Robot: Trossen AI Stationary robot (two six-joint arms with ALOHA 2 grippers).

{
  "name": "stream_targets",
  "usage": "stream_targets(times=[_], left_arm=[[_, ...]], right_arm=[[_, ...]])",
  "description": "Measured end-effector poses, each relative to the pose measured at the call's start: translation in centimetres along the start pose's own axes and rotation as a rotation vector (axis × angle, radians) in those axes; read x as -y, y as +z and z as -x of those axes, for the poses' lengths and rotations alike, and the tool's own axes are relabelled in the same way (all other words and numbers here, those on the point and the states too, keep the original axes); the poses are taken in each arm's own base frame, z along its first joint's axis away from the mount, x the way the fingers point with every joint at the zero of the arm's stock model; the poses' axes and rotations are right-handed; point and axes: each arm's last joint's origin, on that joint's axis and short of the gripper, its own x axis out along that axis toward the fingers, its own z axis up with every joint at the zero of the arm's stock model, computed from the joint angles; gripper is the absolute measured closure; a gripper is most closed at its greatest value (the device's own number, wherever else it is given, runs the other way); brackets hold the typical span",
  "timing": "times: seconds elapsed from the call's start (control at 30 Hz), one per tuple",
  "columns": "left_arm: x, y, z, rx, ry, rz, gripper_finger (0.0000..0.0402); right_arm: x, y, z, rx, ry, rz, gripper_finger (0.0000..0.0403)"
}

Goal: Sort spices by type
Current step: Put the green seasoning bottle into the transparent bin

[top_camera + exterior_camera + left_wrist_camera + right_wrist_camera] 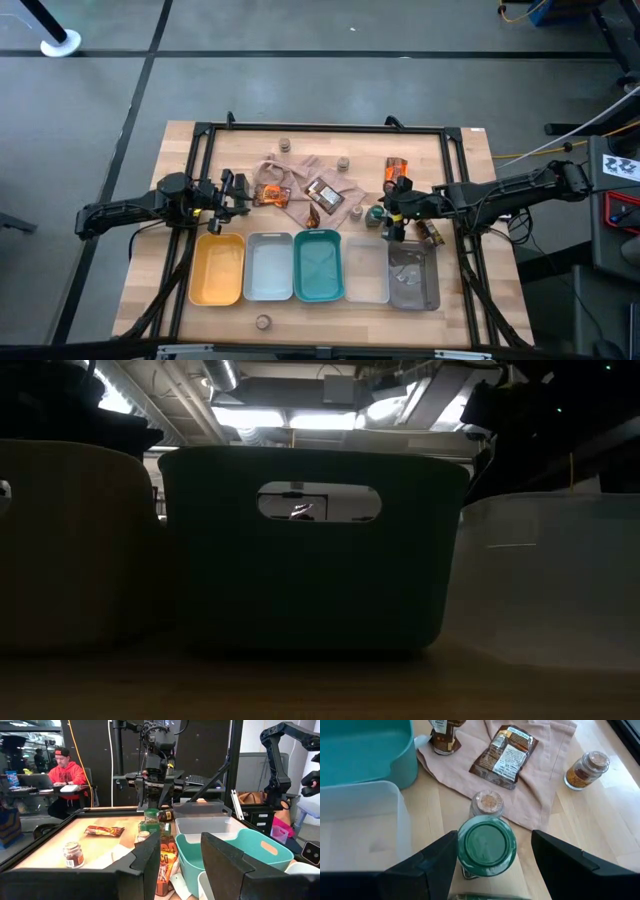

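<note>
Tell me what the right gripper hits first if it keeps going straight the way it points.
Most likely the green-lidded jar, sitting directly between the open fingers of the right gripper; a tan-lidded jar stands just beyond it.

Right gripper: your fingers stand spread around the green-lid jar, no contact visible.
Just ahead: a tan-lid jar touches the green one, blocking forward travel.
Beside you: the clear tray and teal tray wall that side.
Open wood: bare table past the cloth, except one jar.
Left gripper: spread above the cloth; trays crowd one side.
</note>
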Motion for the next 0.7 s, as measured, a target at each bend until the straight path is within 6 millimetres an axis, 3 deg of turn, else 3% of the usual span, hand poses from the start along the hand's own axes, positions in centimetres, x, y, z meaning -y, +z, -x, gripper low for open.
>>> stream_targets(times=[0.7], left_arm=[[0.0, 0.0, 0.0, 0.0, 0.001, 0.0, 0.027]], right_arm=[[1.2, 0.1, -0.4, -0.027, 0.082, -0.057, 0.015]])
